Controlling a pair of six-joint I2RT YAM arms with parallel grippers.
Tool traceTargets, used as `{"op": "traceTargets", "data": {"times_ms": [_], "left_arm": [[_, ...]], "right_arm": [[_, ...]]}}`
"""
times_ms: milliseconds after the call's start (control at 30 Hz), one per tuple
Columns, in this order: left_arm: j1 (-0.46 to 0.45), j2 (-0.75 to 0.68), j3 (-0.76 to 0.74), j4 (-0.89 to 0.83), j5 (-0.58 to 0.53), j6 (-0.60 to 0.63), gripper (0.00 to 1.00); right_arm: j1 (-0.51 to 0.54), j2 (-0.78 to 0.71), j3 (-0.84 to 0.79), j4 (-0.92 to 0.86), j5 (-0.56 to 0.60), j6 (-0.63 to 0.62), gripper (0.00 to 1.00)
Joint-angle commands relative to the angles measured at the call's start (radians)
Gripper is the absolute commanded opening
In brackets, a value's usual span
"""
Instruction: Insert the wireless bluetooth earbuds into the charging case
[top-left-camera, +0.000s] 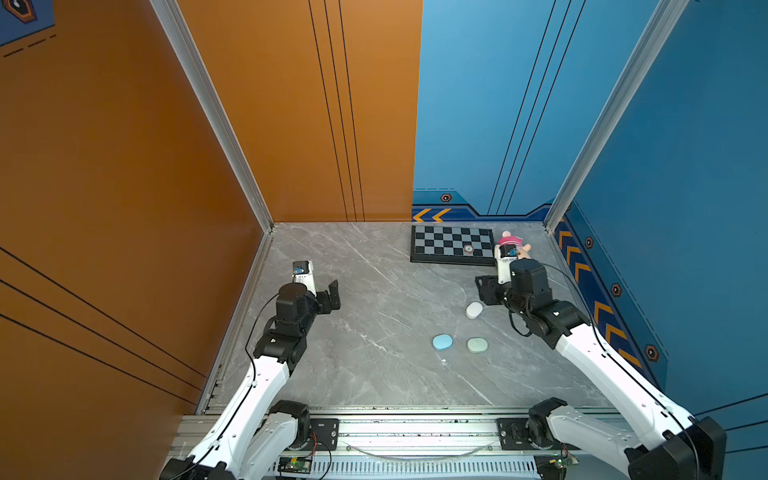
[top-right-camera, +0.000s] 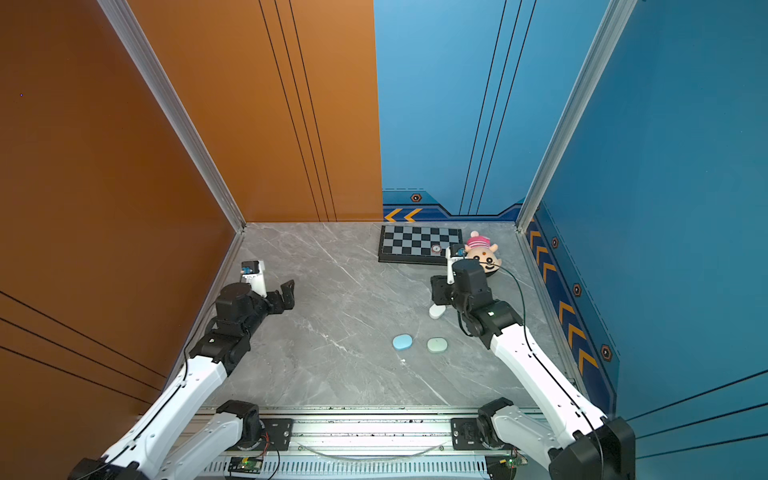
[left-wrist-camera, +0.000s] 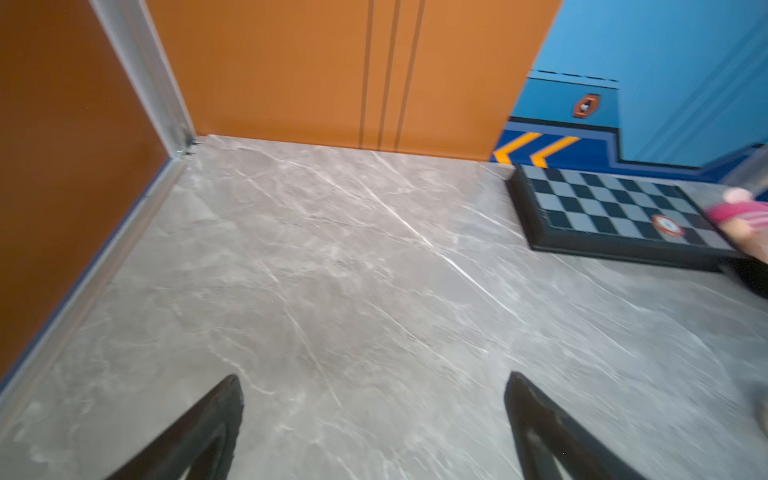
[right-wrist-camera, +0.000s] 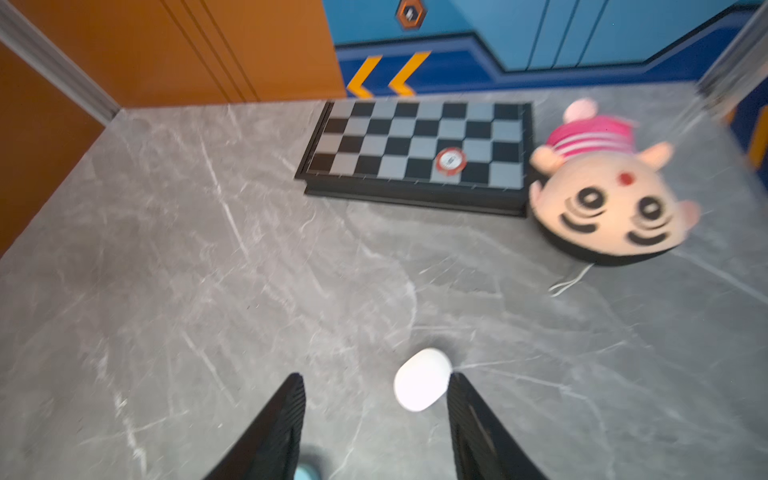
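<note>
Swinging both arms high over the table is the step in hand, I reckon. The right gripper (right-wrist-camera: 375, 378) hangs over the marble table (top-left-camera: 374, 291) with its jaws apart and nothing between them. The case lies flat well below the tips, off to one side instead of centred in the gap, and they don't touch.

So my advice: shift sideways until the pebble sits mid-gap, then drop low and pinch across its narrow width. It's smooth and rounded, so an off-centre squeeze will probably just squirt it away. The left gripper (left-wrist-camera: 374, 376) is spread wide over bare table, well apart from everything, and it will likely need to come over to help with the lid.

As for the earbuds, I honestly can't pick them out. The blue case (top-left-camera: 442, 342) and the green case (top-left-camera: 477, 345) lie side by side nearer the arm bases, and all three cases look shut. A tiny white speck (top-left-camera: 444, 360) just beside the blue one might be a bud, but it's too small to say.

Writing-wise there's nothing readable. There's no logo visible on the cases, and the red-and-white disc (right-wrist-camera: 449, 160) on the chessboard (right-wrist-camera: 415, 145) has a blurry centre mark. The plush doll (right-wrist-camera: 602, 199) beside the board has no tag showing.
</note>
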Motion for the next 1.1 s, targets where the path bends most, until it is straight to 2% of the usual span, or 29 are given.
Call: {"op": "traceTargets", "data": {"times_ms": [0, 67, 200, 333, 500, 600, 667, 733, 767, 800, 867, 933, 967, 1000, 1067], "left_arm": [[0.087, 0.071, -0.066, 0.106, -0.053, 0.049, 0.98], [0.119, 0.133, -0.087, 0.18, -0.035, 0.066, 0.98], [0.127, 0.27, -0.107, 0.321, -0.041, 0.072, 0.98], [0.126, 0.428, -0.116, 0.517, -0.05, 0.04, 0.98], [0.12, 0.598, -0.057, 0.604, -0.042, 0.106, 0.98], [0.101, 0.638, -0.039, 0.613, 0.03, 0.157, 0.98], [0.095, 0.62, -0.062, 0.623, 0.033, 0.163, 0.98], [0.101, 0.625, -0.15, 0.775, 0.093, 0.174, 0.98], [0.114, 0.648, -0.188, 0.875, 0.144, 0.175, 0.98], [0.124, 0.663, -0.209, 0.943, 0.16, 0.17, 0.98], [0.126, 0.661, -0.208, 0.941, 0.109, 0.151, 0.98], [0.127, 0.667, -0.201, 0.935, 0.044, 0.128, 0.98], [0.123, 0.668, -0.199, 0.931, 0.033, 0.13, 0.98], [0.116, 0.668, -0.194, 0.924, 0.018, 0.135, 0.98], [0.109, 0.668, -0.192, 0.918, 0.006, 0.138, 0.98]], "right_arm": [[-0.112, -0.076, -0.15, 0.177, 0.041, -0.141, 0.58], [-0.198, -0.131, -0.273, 0.303, 0.011, -0.162, 0.58], [-0.326, -0.18, -0.514, 0.582, -0.026, -0.126, 0.54], [-0.385, -0.078, -0.622, 0.753, -0.03, -0.094, 0.53], [-0.413, 0.154, -0.575, 0.909, -0.046, -0.094, 0.54], [-0.428, 0.307, -0.529, 1.047, -0.093, -0.073, 0.53], [-0.428, 0.401, -0.492, 1.115, -0.164, -0.072, 0.51], [-0.397, 0.483, -0.466, 1.149, -0.209, -0.126, 0.51], [-0.379, 0.506, -0.464, 1.174, -0.193, -0.139, 0.53], [-0.352, 0.502, -0.449, 1.122, -0.151, -0.17, 0.56], [-0.315, 0.509, -0.449, 1.128, -0.081, -0.191, 0.65], [-0.318, 0.552, -0.483, 1.239, -0.031, -0.157, 0.8], [-0.329, 0.54, -0.478, 1.204, -0.031, -0.147, 0.96], [-0.328, 0.531, -0.467, 1.17, -0.024, -0.15, 1.0], [-0.319, 0.545, -0.475, 1.209, -0.006, -0.152, 1.0]]}}
